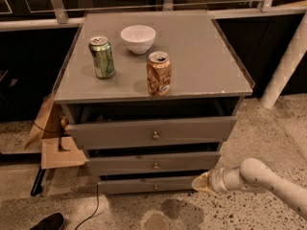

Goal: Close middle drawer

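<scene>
The middle drawer [153, 163] is a grey flat front with a small round metal knob [155, 166], second of three in the grey cabinet [153, 80]. Its front sits slightly forward of the cabinet, less than the top drawer [152, 132] above it. The bottom drawer [153, 185] lies below. My gripper [200, 183] is at the lower right, in front of the cabinet's bottom right corner, below and to the right of the middle drawer and apart from it. My white arm [268, 183] comes in from the right edge.
On the cabinet top stand a green can [102, 56], a white bowl [138, 38] and an orange can [159, 73]. A cardboard box [53, 138] and a black cable [93, 205] lie at the left. A white post [288, 61] stands at the right. The floor is speckled.
</scene>
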`<state>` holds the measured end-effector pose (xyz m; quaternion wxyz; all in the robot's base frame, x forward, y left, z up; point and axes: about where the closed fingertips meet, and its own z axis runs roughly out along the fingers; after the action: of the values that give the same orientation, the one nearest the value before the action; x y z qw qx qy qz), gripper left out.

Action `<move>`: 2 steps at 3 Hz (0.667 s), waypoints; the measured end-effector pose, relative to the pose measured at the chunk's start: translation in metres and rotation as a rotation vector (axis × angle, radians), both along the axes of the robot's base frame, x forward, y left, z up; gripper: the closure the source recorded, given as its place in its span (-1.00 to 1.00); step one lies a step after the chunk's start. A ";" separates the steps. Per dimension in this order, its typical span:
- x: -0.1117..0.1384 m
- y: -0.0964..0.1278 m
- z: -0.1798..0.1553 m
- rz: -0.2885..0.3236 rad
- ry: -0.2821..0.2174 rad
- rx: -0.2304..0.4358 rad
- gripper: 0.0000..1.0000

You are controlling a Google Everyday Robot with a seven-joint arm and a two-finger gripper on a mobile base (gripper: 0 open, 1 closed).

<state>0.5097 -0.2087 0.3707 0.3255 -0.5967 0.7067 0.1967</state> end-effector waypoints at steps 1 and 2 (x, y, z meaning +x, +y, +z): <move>0.000 0.000 0.000 0.000 0.000 0.000 -0.29; -0.001 0.000 0.001 0.000 -0.001 -0.004 -0.91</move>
<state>0.5089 -0.2092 0.3713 0.3247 -0.5973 0.7070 0.1948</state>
